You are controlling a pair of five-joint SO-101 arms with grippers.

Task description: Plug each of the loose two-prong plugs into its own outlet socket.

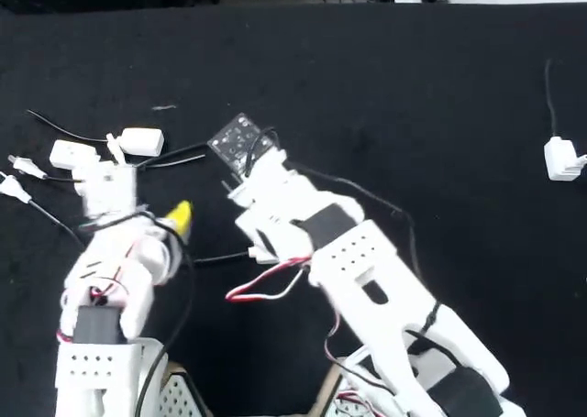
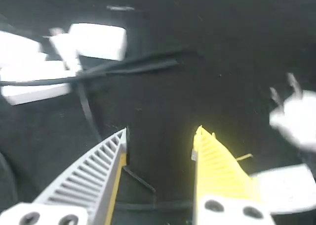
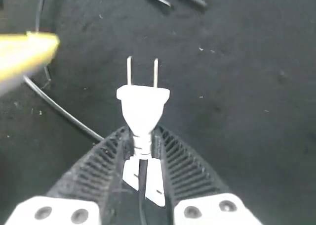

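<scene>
My right gripper (image 3: 142, 132) is shut on a white two-prong plug (image 3: 143, 104), held by its neck with both prongs pointing away over the black cloth. From above, the right gripper (image 1: 240, 194) sits mid-table with the plug (image 1: 235, 192) at its tip. The left gripper (image 2: 162, 132) stands open and empty, one finger grey and the other yellow (image 2: 215, 165). White outlet blocks (image 2: 96, 41) lie beyond it among black cables. The held plug (image 2: 296, 117) appears blurred off to its side. Two loose white plugs (image 1: 20, 167) lie at the far left.
Black cables (image 1: 174, 156) cross the cloth between the outlet blocks (image 1: 142, 142) and both arms. A white adapter (image 1: 559, 158) with its own cable lies far right. The left arm's yellow finger (image 3: 27, 49) is close to the held plug.
</scene>
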